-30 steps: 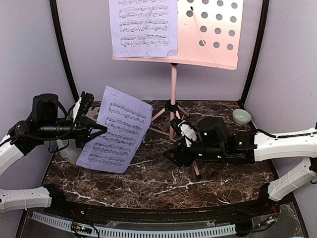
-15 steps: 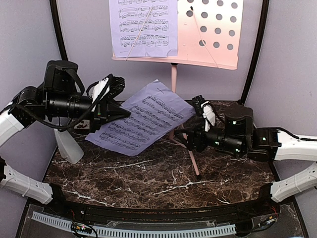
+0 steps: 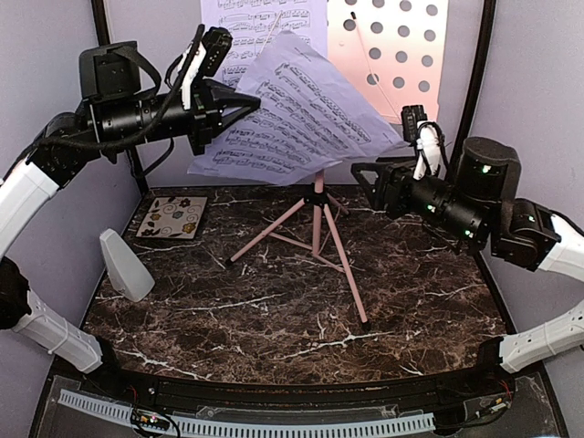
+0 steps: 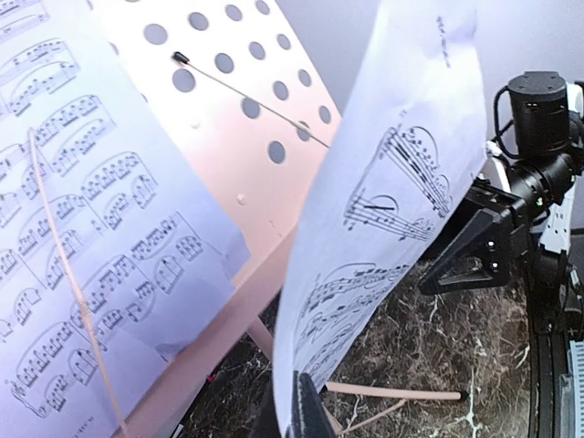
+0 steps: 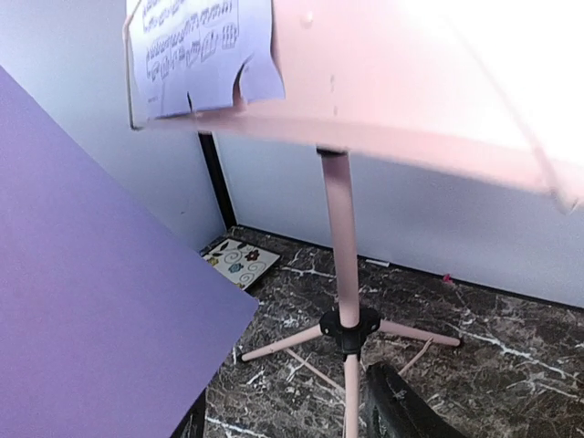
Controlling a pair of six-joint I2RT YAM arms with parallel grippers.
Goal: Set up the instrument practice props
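The left gripper is clamped tight on one edge of a loose sheet-music page. It holds the page up in front of the pink music stand, across the plate's left half and partly over the seated page resting there. Seen from above, the right gripper hovers right of the stand's pole, just under the ledge. Its jaws are parted and hold nothing, and it is close to the loose page's free corner. The grey metronome stands well left of the stand's feet, in front of the floral tile.

From the left wrist, the loose page bows away from the pinch. Behind it lies the plate's bare right half, crossed by a thin wire retainer.

From the right wrist, only the page's blank lavender back shows, left of the pole and below the ledge. Its own fingers stand apart.

The step in hand looks like seating this second page. It would be best carried higher, with its bottom edge then lowered onto the ledge. The right gripper could steady the floppy corner. Release should wait until the paper leans on the plate, without nudging the thin tripod.
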